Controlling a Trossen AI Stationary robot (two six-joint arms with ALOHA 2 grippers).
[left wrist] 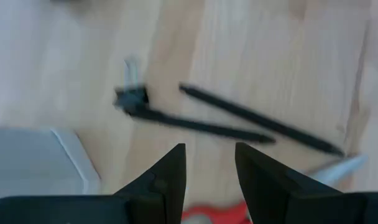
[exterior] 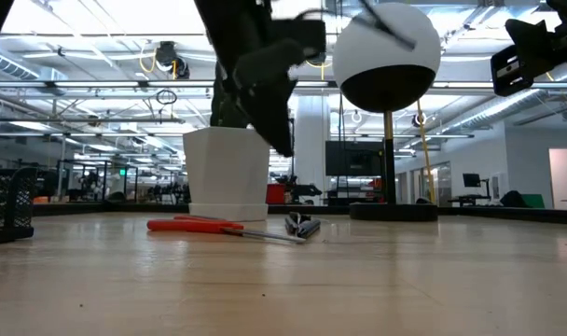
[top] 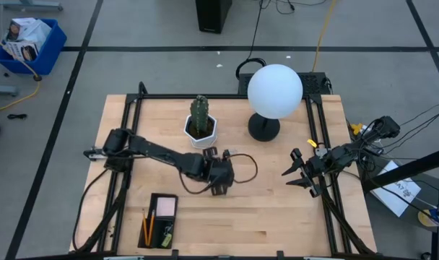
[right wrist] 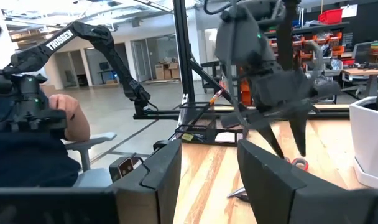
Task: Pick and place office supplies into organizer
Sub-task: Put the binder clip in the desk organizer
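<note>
Wooden tabletop (top: 277,202), carrying a globe lamp (top: 274,90) and a potted cactus (top: 200,115) along its far side. Left gripper (top: 219,189) is hovering mid-table, fingers (left wrist: 170,177) spread apart, holding nothing, above two dark pens (left wrist: 251,121), a black clip (left wrist: 132,98) and red-handled scissors (exterior: 223,229). Organizer (top: 159,219) is sitting at the near left edge, holding a pink sticky-note pad (top: 165,208) and two orange pencils (top: 150,225). Right gripper (top: 297,173) is waiting at the right, fingers spread, empty.
</note>
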